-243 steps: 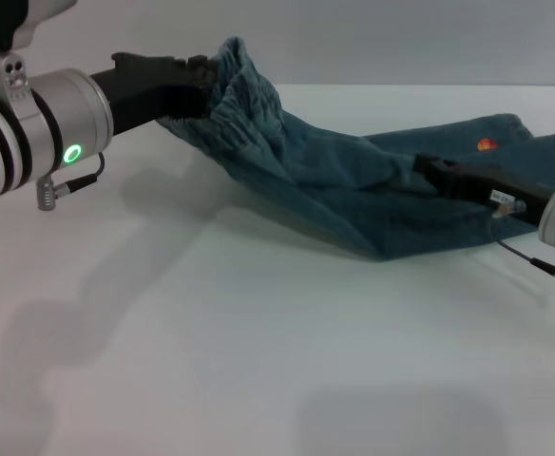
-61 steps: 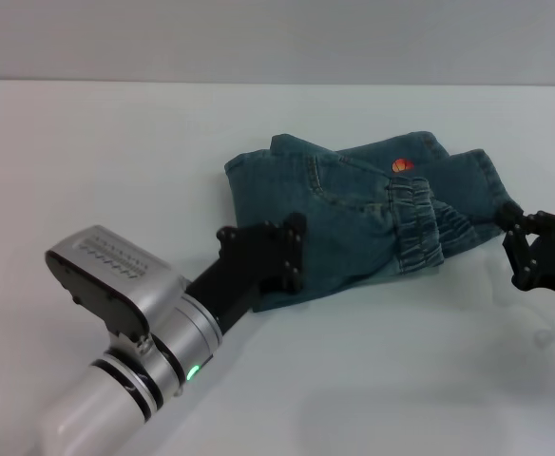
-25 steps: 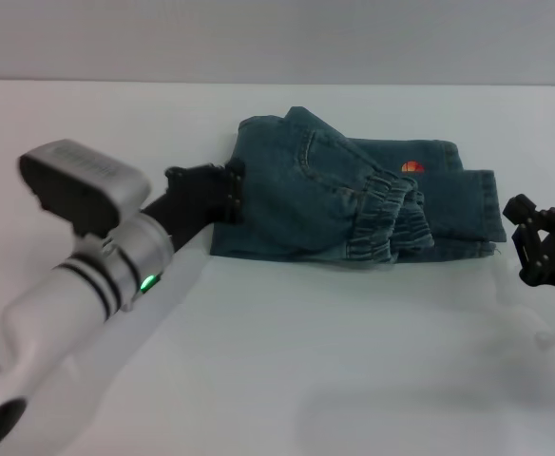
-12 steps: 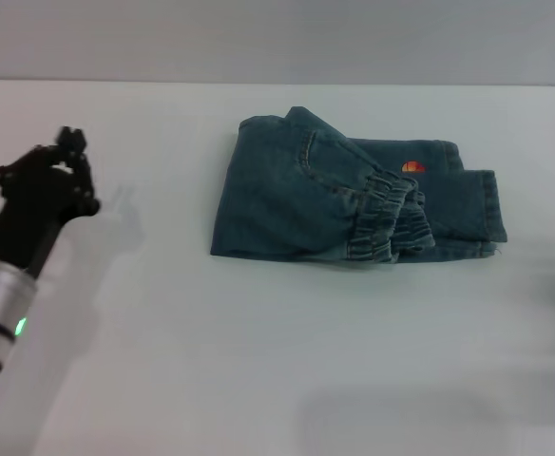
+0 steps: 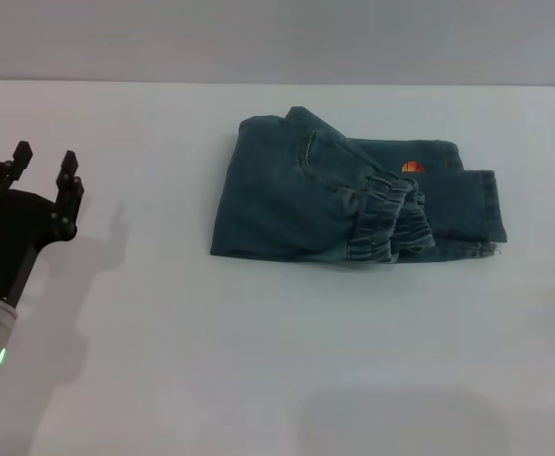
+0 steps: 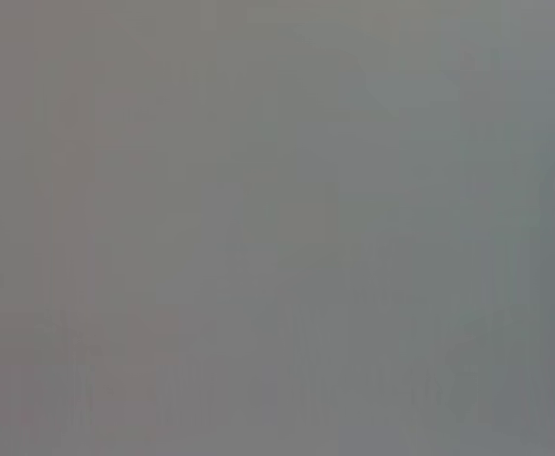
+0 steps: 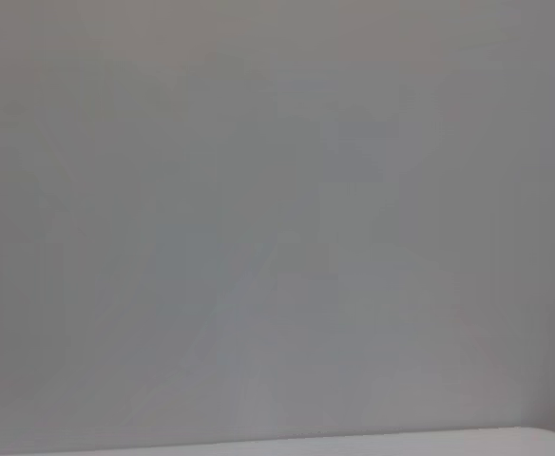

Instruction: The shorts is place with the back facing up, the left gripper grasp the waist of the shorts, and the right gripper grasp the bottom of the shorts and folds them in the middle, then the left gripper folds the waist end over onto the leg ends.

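The faded blue denim shorts (image 5: 296, 204) lie folded into a compact rectangle on the white table (image 5: 258, 361), right of centre in the head view. Their ruffled waist band (image 5: 392, 223) rests on top, toward the leg ends (image 5: 487, 204) at the right, beside the orange ball print (image 5: 412, 167). My left gripper (image 5: 42, 163) stands at the far left, well away from the shorts, open and holding nothing. The right gripper is out of view. Both wrist views show only blank grey surface.
The table's far edge (image 5: 277, 83) runs across the top of the head view against a grey wall. Bare tabletop surrounds the folded shorts on every side.
The left arm has turned a lot and settled at the far left, fingers now pointing up and spread. The shorts were stretched out earlier and now lie folded. The right gripper has gone out of view.
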### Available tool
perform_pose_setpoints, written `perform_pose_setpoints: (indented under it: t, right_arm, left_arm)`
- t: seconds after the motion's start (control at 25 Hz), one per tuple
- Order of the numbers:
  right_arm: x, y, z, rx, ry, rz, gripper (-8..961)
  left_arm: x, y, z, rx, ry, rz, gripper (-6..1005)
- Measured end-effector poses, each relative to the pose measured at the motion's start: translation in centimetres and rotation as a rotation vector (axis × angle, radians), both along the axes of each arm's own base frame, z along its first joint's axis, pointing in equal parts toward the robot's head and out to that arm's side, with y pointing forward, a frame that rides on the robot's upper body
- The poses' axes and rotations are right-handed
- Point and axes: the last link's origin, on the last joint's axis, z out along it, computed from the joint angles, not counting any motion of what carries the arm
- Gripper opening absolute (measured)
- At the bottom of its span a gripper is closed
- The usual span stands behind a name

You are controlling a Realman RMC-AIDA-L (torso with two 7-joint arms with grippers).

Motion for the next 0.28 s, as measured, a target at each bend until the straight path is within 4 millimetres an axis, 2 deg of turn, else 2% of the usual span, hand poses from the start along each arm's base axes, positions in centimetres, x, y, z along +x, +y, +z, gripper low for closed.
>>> perform_pose_setpoints:
  t: [0.2,0.24,0.28]
  right_arm:
    - [0.24,-0.55,0.0,0.012,0.008,-0.017,610]
    - [0.25,-0.56,0.01,0.013,0.008,-0.017,657]
    - [0.25,-0.57,0.02,0.013,0.008,-0.017,657]
  left_arm:
    - [-0.07,-0.18,-0.22,-0.008,0.005,0.004,504]
    - [-0.07,-0.2,-0.25,-0.009,0.005,0.005,504]
    - [-0.11,-0.2,-0.26,-0.01,0.006,0.007,504]
